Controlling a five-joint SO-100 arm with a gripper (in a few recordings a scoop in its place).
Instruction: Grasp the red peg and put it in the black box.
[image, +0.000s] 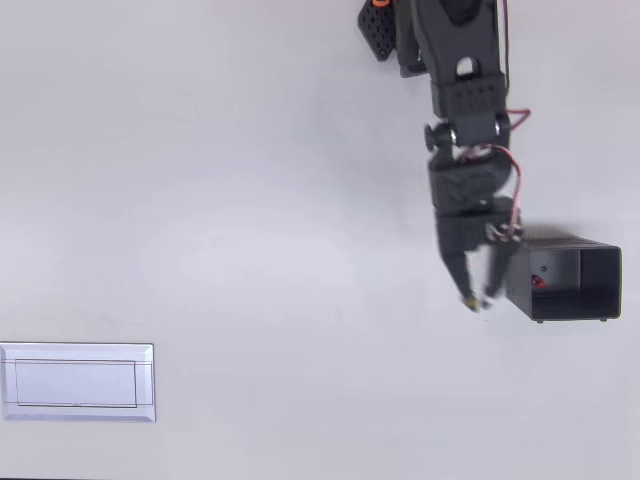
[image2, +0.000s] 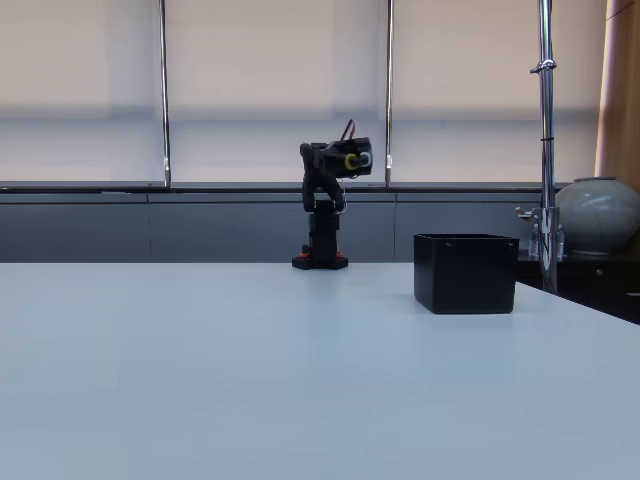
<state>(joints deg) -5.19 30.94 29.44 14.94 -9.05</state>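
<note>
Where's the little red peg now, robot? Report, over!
Gripper beside the black box, nothing seen between its fingers. Red peg already inside the box. Nothing in the way. Over.

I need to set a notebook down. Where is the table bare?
Bare: the wide stretch between the white tray and the arm, and above the tray. Crowded: the right side, where the end effector hangs beside the black box holding the red peg.

1 red peg (image: 538, 282) (inside), 1 black box (image: 566, 282), 1 white tray (image: 78, 382)
</note>
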